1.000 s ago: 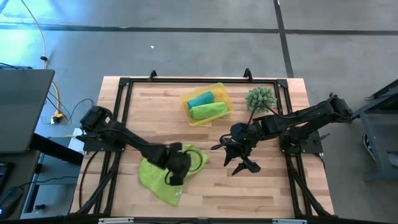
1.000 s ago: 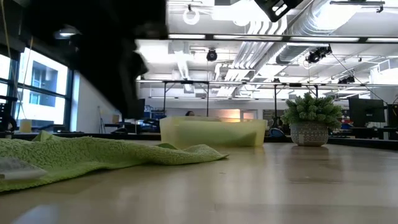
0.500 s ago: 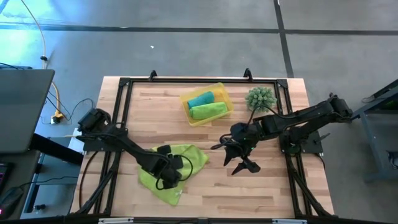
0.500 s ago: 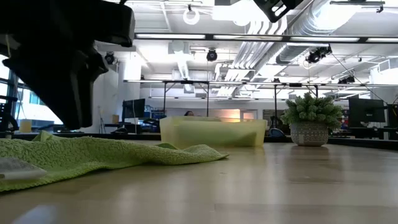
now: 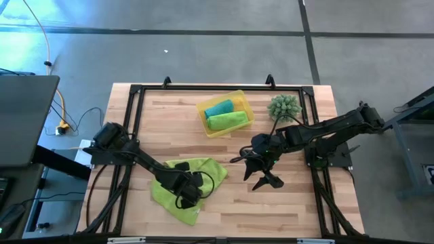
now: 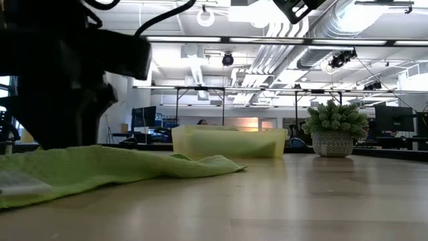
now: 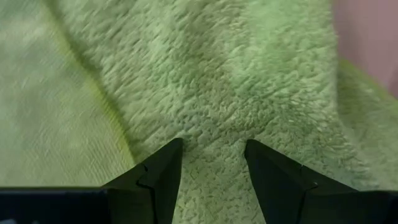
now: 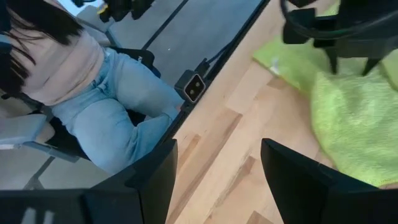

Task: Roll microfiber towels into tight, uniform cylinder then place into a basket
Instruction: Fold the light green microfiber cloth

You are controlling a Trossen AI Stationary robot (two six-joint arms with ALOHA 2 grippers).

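A lime-green microfiber towel (image 5: 207, 169) lies spread on the wooden table, left of middle. My left gripper (image 5: 184, 193) points down onto it, open, its fingertips (image 7: 169, 163) at the cloth's surface. The yellow basket (image 5: 243, 100) at the far middle holds a rolled teal towel (image 5: 218, 107) and a rolled lime-green towel (image 5: 228, 120). My right gripper (image 5: 263, 180) hangs open above the table's middle, right of the spread towel, touching nothing. My left gripper comes from above, pointing down, and sets both open fingertips on the top face of the towel (image 7: 211, 134), away from its edges. Nothing is pinched between the fingers. The cloth lies flat on the table, slightly creased around the tips.
A spiky green potted plant (image 5: 285, 106) stands right of the basket. Bare wood stretches in front of my right gripper. A person in jeans (image 8: 112, 118) sits beyond the table's near edge. Black frame rails run along the table's sides.
My left gripper has come down onto the spread towel, shifting toward the table's near-left and rolling at the wrist, with its fingers still open. The towel lies almost as it did before.
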